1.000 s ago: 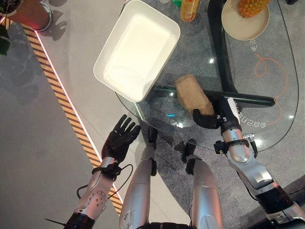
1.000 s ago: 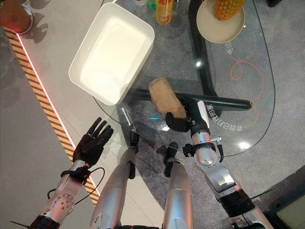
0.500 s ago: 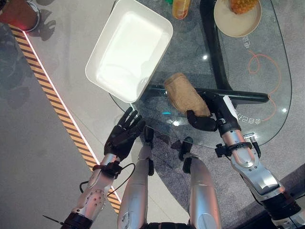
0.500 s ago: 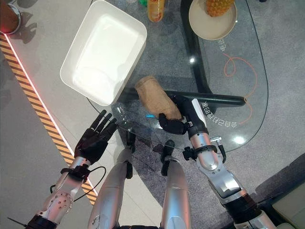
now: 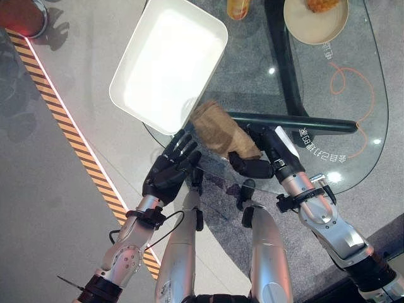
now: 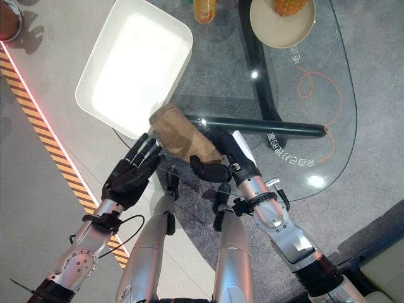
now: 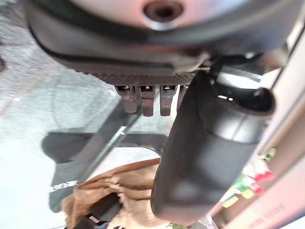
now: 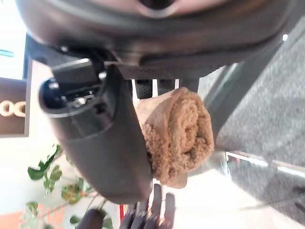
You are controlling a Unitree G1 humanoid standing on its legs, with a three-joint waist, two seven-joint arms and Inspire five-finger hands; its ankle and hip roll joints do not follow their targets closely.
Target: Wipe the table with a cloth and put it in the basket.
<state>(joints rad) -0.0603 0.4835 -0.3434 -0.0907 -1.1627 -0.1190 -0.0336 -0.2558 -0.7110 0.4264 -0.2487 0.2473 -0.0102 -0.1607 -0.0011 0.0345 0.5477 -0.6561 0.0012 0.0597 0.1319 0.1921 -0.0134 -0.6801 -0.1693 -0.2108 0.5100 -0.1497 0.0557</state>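
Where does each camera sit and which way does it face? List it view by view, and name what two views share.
Left eye view: on the head, looking down at the glass table; the right hand grips the brown cloth beside the white basket, the left hand open near the table edge.
Right eye view: same place, slightly offset, same scene.
Left wrist view: along the left hand toward the cloth.
Right wrist view: along the right hand, curled round the cloth.
Shared: the cloth shows in both wrist views.

Right robot hand [image 6: 211, 165] grips brown cloth [image 6: 183, 134] over glass desk [image 6: 315, 120] edge, beside white basket [image 6: 95, 107]; left robot hand [image 6: 129, 177] open nearby.
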